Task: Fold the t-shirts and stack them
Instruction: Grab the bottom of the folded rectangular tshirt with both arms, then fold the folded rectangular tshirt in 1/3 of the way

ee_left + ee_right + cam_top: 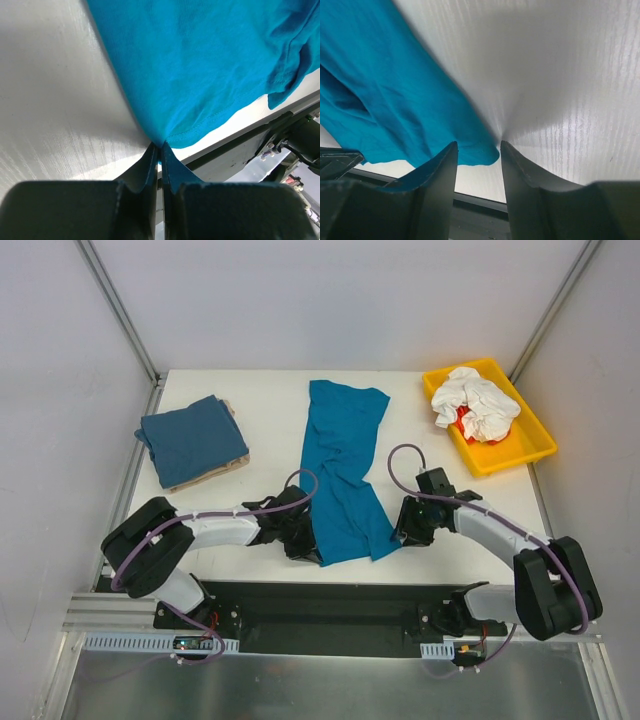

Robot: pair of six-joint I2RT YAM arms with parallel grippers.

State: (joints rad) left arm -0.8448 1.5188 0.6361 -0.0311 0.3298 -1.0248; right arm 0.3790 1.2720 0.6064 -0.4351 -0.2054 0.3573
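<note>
from above, the teal shirt was seen laid long and narrow down the middle of the table, wrinkled and apparently folded lengthwise. its near corners were flanked by the left gripper and right gripper, probably so the hem could be carried to the far end. the slate-blue shirt was stacked on the beige shirt at the far left.

in the left wrist view, the hem corner was pinched tight between closed jaws.

in the right wrist view, the jaws were held narrowly apart around the other corner, which was not yet gripped.

Left hand pinched closed, right hand spread apart
</note>
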